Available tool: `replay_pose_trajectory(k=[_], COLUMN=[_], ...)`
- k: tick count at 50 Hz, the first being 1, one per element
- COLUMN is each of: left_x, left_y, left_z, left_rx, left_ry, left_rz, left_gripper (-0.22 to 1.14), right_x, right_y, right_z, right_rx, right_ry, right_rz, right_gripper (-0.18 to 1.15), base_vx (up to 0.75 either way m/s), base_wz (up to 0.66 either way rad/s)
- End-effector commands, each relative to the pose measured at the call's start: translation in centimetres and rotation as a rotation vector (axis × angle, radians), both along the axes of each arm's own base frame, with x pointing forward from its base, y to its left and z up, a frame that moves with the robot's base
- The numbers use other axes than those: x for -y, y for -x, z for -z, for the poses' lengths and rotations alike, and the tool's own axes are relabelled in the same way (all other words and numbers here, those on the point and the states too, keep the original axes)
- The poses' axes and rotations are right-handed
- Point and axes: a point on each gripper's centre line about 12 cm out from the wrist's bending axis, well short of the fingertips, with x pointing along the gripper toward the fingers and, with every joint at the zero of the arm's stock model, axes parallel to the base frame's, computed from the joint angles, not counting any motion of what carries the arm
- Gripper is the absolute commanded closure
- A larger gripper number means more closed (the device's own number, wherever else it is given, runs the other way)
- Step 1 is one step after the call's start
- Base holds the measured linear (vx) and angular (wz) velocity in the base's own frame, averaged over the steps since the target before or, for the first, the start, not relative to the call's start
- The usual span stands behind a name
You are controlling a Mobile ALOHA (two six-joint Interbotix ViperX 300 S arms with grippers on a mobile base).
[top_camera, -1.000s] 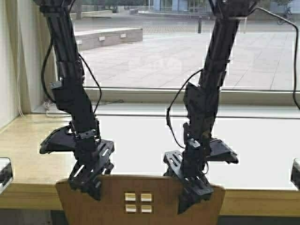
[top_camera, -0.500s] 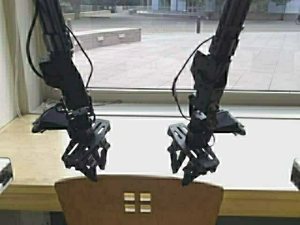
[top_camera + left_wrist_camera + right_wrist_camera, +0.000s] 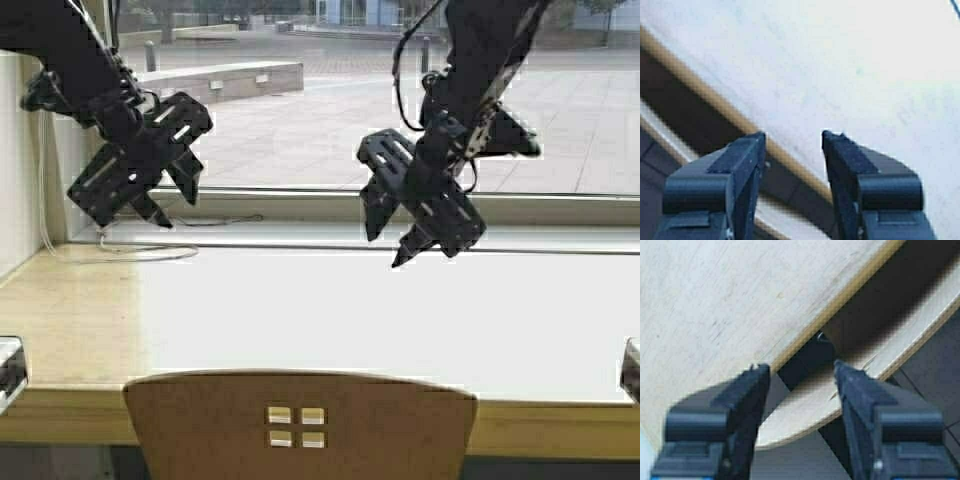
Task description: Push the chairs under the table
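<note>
Tan bent plywood is what you are dealing with: the chair (image 3: 300, 425) shows only its curved backrest at 6 o'clock in the high view, four small square cutouts at its middle, its top edge just in front of the surface's (image 3: 330, 300) wood front edge. From here it looks tucked in already, though the seat and legs are hidden, so you cannot confirm how far under it sits.

Judge it as light and stiff. It should slide on thin legs but may skid sideways or tip if you push high on one side only. If it needs more, press flat against the back's top edge with both tools, either side of the cutouts.

Your left tool (image 3: 168, 190) hangs high at 10 o'clock, fingers apart and holding nothing. Your right tool (image 3: 390, 232) hangs at 1 o'clock above the surface, also spread and empty. Both are well apart from the chair.

Around you: a window (image 3: 330, 110) behind the surface, a thin cable (image 3: 140, 250) lying along the sill at 9 o'clock. Nothing stands between the tools and the backrest.
</note>
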Motion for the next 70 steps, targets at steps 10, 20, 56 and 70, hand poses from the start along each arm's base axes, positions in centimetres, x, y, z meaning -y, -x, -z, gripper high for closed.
replay_pose_trajectory(k=[10,20,56,70], left_x=[0.4,1.9,-0.7,-0.4], left_y=[3.4,5.2,8.4,9.3], left_z=[0.2,0.5,3.5,3.3], left_rx=[0.066,0.067,-0.081,-0.080], left_ry=[-0.124,-0.130,-0.147,-0.143], left_rz=[0.179,0.262,0.176,0.209], left_gripper=[0.25,0.42,0.54,0.54], right_x=[-2.1,-2.0,-2.4,-1.9], right_y=[-0.6,-0.4,5.0,6.1], right_z=[-2.1,-1.5,0.7,-0.7], right_rx=[0.185,0.257,0.161,0.195], right_ry=[0.124,0.242,0.231,0.216], right_rz=[-0.292,-0.471,-0.458,-0.452], right_gripper=[0.17,0.17,0.17,0.17], base_vx=[-0.09,-0.08,-0.14,-0.28], base_wz=[0.15,0.26,0.42,0.14])
